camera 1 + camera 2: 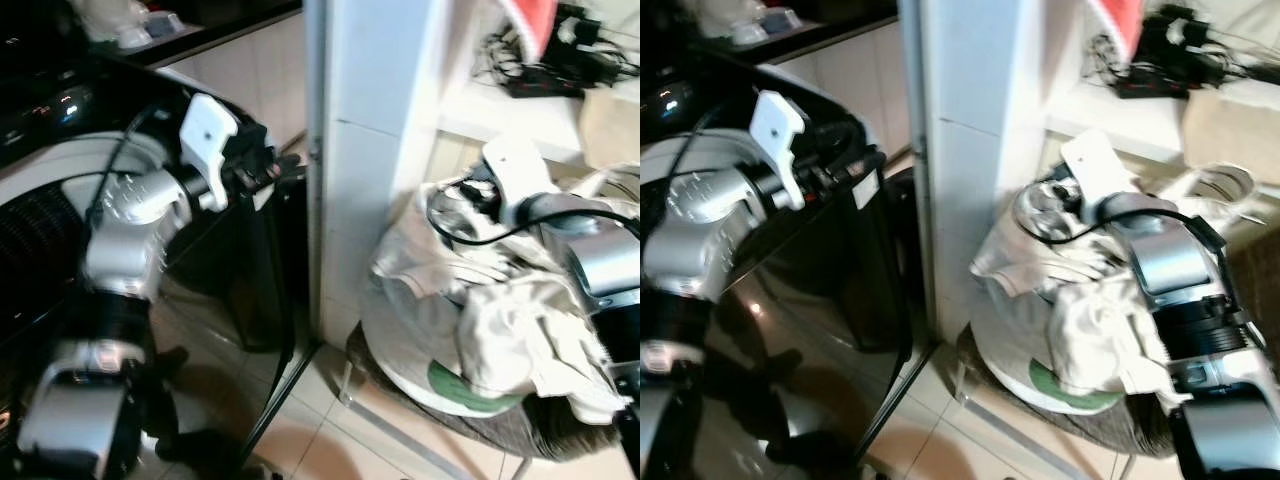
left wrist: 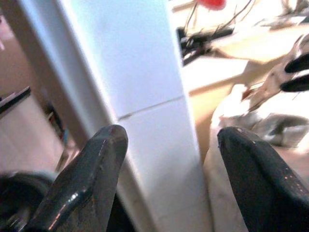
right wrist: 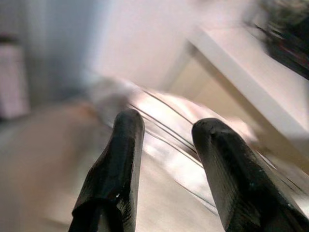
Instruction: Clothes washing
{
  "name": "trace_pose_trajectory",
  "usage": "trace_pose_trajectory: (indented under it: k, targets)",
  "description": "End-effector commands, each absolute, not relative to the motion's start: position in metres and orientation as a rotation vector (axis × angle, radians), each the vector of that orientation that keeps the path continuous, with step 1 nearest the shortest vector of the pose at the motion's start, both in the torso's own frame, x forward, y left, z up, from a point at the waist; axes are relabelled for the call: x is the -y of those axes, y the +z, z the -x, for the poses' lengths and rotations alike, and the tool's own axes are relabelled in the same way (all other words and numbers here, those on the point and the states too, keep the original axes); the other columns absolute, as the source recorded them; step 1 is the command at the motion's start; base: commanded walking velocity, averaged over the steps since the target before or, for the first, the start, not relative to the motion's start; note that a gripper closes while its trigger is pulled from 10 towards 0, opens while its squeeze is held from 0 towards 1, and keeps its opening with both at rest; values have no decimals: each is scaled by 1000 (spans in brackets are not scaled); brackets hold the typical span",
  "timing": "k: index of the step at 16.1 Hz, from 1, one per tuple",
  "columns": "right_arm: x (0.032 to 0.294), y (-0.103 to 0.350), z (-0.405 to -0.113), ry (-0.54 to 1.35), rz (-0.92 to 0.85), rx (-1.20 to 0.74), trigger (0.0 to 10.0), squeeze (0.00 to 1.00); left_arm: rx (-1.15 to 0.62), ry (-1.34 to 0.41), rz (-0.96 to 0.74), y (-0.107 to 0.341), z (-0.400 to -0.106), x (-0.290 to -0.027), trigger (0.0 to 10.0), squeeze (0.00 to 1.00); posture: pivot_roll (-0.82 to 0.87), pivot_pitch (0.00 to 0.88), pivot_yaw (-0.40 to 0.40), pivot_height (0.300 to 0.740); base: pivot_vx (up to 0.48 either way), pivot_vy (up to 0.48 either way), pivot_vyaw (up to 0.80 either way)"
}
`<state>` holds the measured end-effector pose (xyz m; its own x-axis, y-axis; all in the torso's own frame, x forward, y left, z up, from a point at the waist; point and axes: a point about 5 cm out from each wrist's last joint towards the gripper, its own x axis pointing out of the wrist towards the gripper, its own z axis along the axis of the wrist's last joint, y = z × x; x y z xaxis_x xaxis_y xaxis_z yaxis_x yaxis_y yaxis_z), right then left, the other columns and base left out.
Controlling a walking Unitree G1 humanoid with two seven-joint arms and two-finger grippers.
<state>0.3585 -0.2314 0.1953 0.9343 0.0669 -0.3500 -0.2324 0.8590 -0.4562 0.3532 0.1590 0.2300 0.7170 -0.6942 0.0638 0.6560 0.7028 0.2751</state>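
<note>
A heap of cream clothes [image 1: 500, 320] lies in a white round bag with a green mark [image 1: 395, 350] to the right of a white pillar. My right gripper [image 3: 169, 123] hovers at the top of the heap near the pillar, open, with nothing between its fingers; the left wrist view shows it too [image 2: 295, 73]. The dark glossy washing machine [image 1: 220, 270] stands left of the pillar. My left gripper [image 1: 285, 170] is raised at the machine's upper corner, pointing at the pillar, and it is open and empty [image 2: 173, 135].
The white tiled pillar [image 1: 375, 150] stands between the machine and the clothes. The bag rests on a low grey-brown seat [image 1: 520, 430]. A shelf with black cables [image 1: 545, 75] is behind the heap. Pale floor tiles [image 1: 330, 430] lie in front.
</note>
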Motion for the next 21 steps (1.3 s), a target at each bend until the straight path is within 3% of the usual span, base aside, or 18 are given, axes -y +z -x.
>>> trace_pose_trajectory:
  k: [1, 4, 7, 11, 21]
  targets:
    - [240, 205, -363, 101, 524, -287, 10000, 1000, 188, -750, -220, 233, -349, -155, 10000, 0, -69, 0, 54, 740, 0, 0, 0]
    - [277, 204, -369, -79, 485, -284, 10000, 1000, 185, -832, -143, 212, -321, -123, 10000, 0, -65, 0, 49, 740, 0, 0, 0]
    - [293, 196, -369, -136, 481, -306, 10000, 1000, 155, -859, -133, 205, -307, -114, 10000, 0, -63, 0, 48, 740, 0, 0, 0]
    - [319, 193, -368, -285, 420, -288, 10000, 1000, 179, -872, -125, 212, -299, -109, 10000, 0, -52, 0, 51, 740, 0, 0, 0]
    - [347, 212, -363, -474, 364, -166, 10000, 1000, 259, -888, -93, 228, -288, -108, 10000, 0, -4, 18, 59, 740, 0, 0, 0]
